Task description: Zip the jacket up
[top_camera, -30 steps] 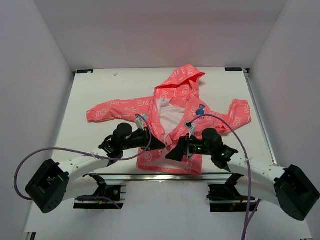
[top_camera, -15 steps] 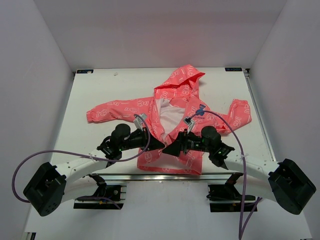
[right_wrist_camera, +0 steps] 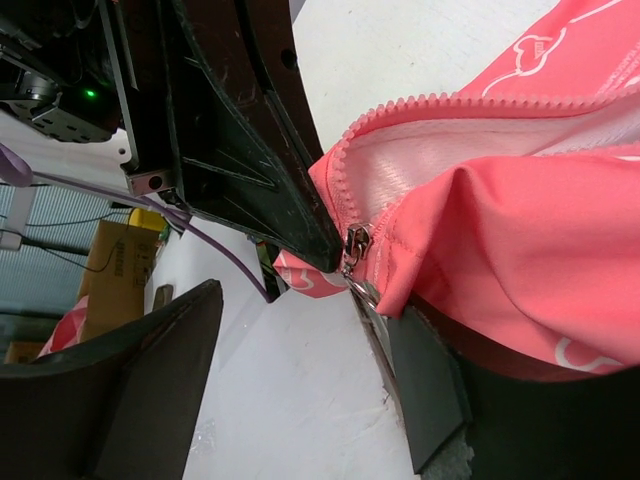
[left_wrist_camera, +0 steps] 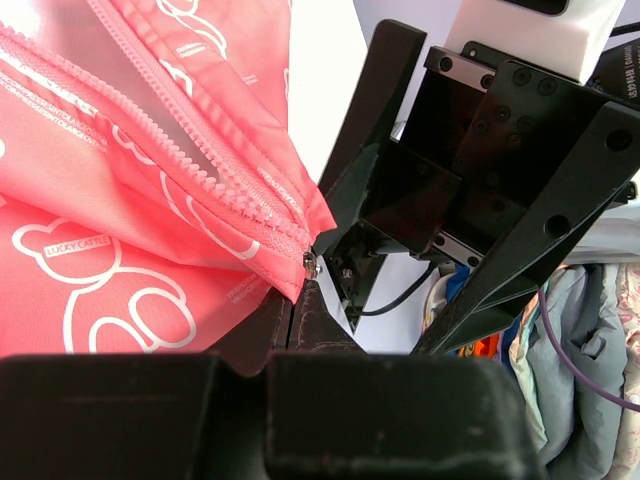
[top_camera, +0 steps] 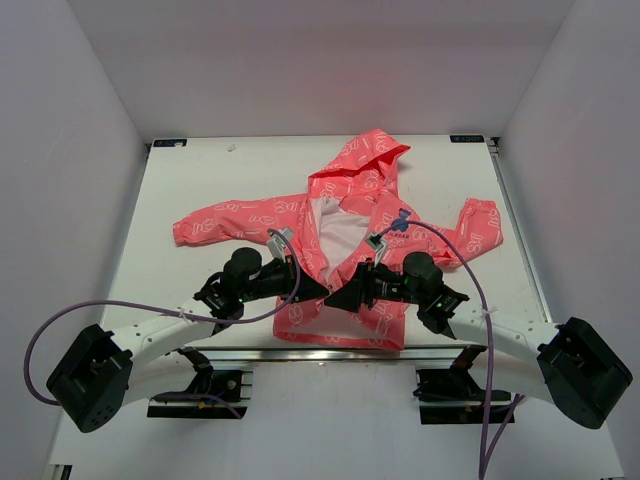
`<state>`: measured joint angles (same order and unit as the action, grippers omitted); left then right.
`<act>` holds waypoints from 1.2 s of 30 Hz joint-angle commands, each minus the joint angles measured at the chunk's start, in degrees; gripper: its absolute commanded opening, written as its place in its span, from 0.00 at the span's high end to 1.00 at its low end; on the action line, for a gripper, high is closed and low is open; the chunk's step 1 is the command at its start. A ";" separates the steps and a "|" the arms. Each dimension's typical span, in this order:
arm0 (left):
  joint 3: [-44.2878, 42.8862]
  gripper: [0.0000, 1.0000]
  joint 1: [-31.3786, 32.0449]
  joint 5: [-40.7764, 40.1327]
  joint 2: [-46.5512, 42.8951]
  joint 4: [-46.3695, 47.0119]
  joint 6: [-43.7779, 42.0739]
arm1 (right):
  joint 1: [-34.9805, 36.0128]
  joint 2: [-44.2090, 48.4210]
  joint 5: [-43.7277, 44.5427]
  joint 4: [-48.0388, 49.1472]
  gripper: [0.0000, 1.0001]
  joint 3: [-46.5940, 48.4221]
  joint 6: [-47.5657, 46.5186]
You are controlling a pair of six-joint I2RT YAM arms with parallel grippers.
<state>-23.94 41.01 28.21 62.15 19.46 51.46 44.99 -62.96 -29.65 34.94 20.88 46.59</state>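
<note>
Jacket (top_camera: 345, 215) is lying flat on the white counter (top_camera: 200, 170), front side up, hood (top_camera: 365, 155) pointing to the far edge, hem toward the arm bases. Both sleeves are lying spread out: one sleeve (top_camera: 225, 218) on the left arm's side, the other sleeve (top_camera: 478, 228) on the right arm's side. The front is standing open in a V, with the white lining (top_camera: 335, 225) showing between the two panels. The blue emblem (top_camera: 401, 217) is sitting on the chest panel on the right arm's side.

Left tool (top_camera: 322, 290) is reaching in over the lower front of the jacket, near the hem. In the left wrist view its fingers are pressed together and are pinching the bottom corner of one front panel, just below the end of the zipper teeth (left_wrist_camera: 200, 150); a small metal pin (left_wrist_camera: 311, 264) is showing at that corner. Clenched, grasping the jacket.

Right tool (top_camera: 345, 298) is coming in from the opposite side, its tip just beside the left tool's tip. In the right wrist view its jaws are standing well apart, so it is released. The other panel's lower edge is draping between them, against the inner face of one finger, and the zipper slider (right_wrist_camera: 356, 243) is hanging at that edge. The left tool's dark finger is sitting just beside the slider; contact cannot be told.

A purple cable (top_camera: 110, 302) is looping off each arm
</note>
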 commanded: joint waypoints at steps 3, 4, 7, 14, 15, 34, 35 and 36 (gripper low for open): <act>-0.23 1.00 0.29 -1.14 -1.15 0.05 -0.84 | 0.80 1.08 -1.20 3.73 0.32 0.12 2.36; -0.23 1.00 0.21 -1.14 -1.15 0.14 -0.75 | 0.89 1.08 -1.11 4.08 0.32 0.03 2.98; -0.22 1.00 0.29 -1.22 -1.15 0.05 -0.66 | 1.41 1.26 -0.41 4.96 0.32 -0.67 3.86; 0.30 1.00 0.29 -1.58 -1.59 0.66 0.22 | 2.91 1.35 2.23 5.05 0.33 -1.72 4.83; 0.39 1.00 0.29 -1.49 -1.68 0.75 0.22 | 3.26 1.52 2.75 4.88 0.32 -1.90 4.83; 1.00 1.00 0.29 -2.10 -2.30 0.75 0.83 | 4.84 4.07 6.71 3.03 0.43 -2.25 5.53; 1.00 1.00 0.29 -2.19 -2.30 0.84 0.83 | 4.93 4.16 6.97 2.60 0.43 -2.25 5.36; 1.09 1.00 0.29 -2.10 -2.38 0.84 0.83 | 5.10 4.16 7.23 2.24 0.43 -2.08 5.27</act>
<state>-23.09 41.08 26.79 61.28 19.27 52.18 49.10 -59.68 -22.52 36.07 18.41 51.31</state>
